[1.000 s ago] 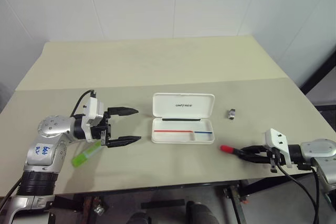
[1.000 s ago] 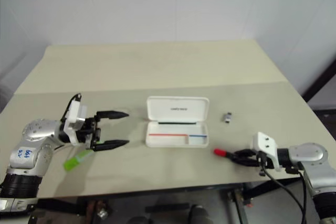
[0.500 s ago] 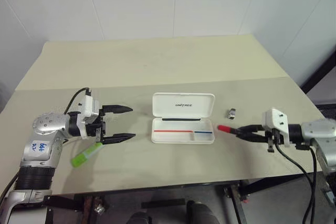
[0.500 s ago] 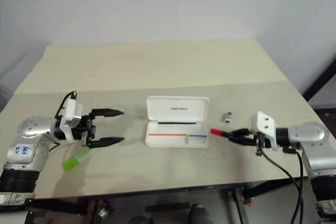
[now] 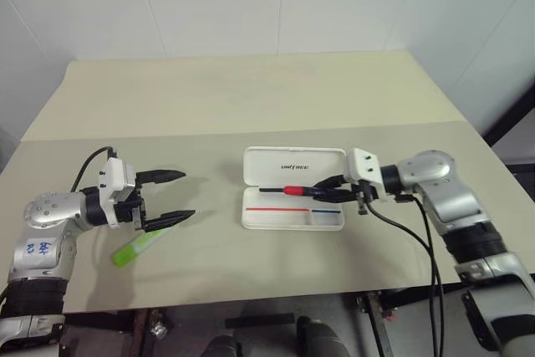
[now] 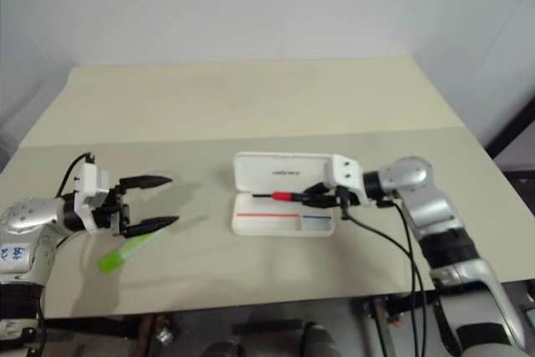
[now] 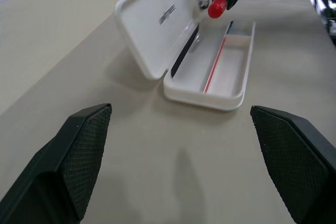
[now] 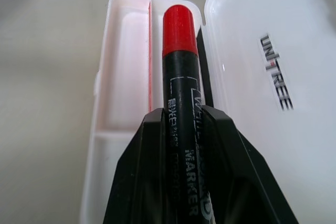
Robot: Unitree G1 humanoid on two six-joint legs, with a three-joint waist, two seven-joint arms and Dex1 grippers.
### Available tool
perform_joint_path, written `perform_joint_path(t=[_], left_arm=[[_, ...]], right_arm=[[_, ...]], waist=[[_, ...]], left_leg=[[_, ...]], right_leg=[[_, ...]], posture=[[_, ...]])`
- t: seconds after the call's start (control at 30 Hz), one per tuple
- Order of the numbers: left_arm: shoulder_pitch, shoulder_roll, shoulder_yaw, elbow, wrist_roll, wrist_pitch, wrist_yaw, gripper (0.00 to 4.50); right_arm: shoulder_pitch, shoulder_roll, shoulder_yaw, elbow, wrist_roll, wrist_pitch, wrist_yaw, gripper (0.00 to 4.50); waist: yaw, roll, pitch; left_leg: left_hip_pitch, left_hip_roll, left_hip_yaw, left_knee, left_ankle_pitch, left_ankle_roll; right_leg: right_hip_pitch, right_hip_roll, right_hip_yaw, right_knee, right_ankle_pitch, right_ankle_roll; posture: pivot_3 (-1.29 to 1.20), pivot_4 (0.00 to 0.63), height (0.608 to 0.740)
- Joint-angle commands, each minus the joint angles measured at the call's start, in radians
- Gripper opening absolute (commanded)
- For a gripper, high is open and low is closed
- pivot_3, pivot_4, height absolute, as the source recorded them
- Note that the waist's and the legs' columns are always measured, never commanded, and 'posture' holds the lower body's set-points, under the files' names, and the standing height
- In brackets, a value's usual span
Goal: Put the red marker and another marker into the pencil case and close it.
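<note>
A second ago the right claw (image 5: pixel 332 191) was low at the near right edge of the tabletop (image 5: pixel 251 98). Now it has come up and across to the pencil case (image 5: pixel 292 189), and it is still shut tight on the red marker (image 5: pixel 298 191). The left claw (image 5: pixel 167 198) has slid a little more to the left. Its two black fingers are still spread wide apart with nothing between them.

The green highlighter (image 5: pixel 138 247) has not moved. It lies flat near the front edge on the left, just beside the left claw. It slants, with one end toward the front left and the other toward the back right.

The red marker is up in the air over the back part of the open pencil case, close to the hinge. It lies nearly level and runs left to right, along the long side of the case. Its red cap points left, away from the right claw, and its black body sits between the fingers.

The pencil case sits in the middle with its lid leaning back. A red and blue stripe runs inside it.

The tabletop is pale beige. Behind it is a white wall (image 5: pixel 276 6).
</note>
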Motion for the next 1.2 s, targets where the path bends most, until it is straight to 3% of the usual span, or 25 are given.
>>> perform_joint_path(t=[0.03, 0.27, 0.63, 0.97, 1.2], left_arm=[[0.032, 0.022, 0.044, -0.071, -0.01, -0.002, 0.027, 4.5], [0.096, 0.025, 0.084, -0.135, -0.023, 0.016, 0.069, 4.5], [0.119, 0.015, 0.094, -0.175, -0.028, 0.031, 0.099, 4.5], [0.13, 0.009, 0.101, -0.182, -0.017, 0.023, 0.12, 4.5], [0.291, 0.009, 0.217, -0.201, -0.028, 0.003, 0.156, 4.5]], right_arm=[[-0.067, 0.039, 0.011, 0.097, -0.038, -0.08, -0.009, 0.6], [-0.116, 0.083, 0.029, 0.232, -0.072, -0.152, 0.023, 0.6], [-0.111, 0.113, -0.004, 0.144, -0.028, -0.101, 0.038, 4.46], [0.107, 0.018, -0.112, -0.349, 0.242, 0.192, 0.074, 4.49], [0.282, -0.034, -0.287, -0.612, 0.397, 0.368, -0.104, 4.49]], waist=[[-0.002, 0.0, 0.0], [-0.003, 0.0, 0.0], [-0.005, 0.001, 0.0], [0.004, 0.001, 0.001], [-0.006, 0.001, 0.001]], left_leg=[[0.0, 0.0, 0.0, 0.0, 0.0, 0.0], [0.0, 0.0, 0.001, -0.003, 0.0, 0.0], [0.0, 0.0, 0.001, -0.003, 0.001, -0.001], [-0.001, 0.001, 0.0, -0.004, 0.0, -0.001], [0.001, 0.002, 0.003, -0.007, 0.0, -0.001]], right_leg=[[0.0, 0.0, 0.0, 0.0, 0.0, 0.0], [-0.002, 0.0, 0.0, 0.0, 0.0, -0.001], [-0.003, 0.0, 0.0, 0.002, -0.001, -0.001], [-0.004, -0.001, -0.003, 0.002, -0.001, -0.002], [-0.004, 0.0, -0.002, 0.001, -0.001, -0.002]], posture=[[0.0, 0.15, 0.74], [0.0, 0.15, 0.74], [0.0, 0.15, 0.74], [0.0, 0.15, 0.74], [0.0, 0.15, 0.74]])
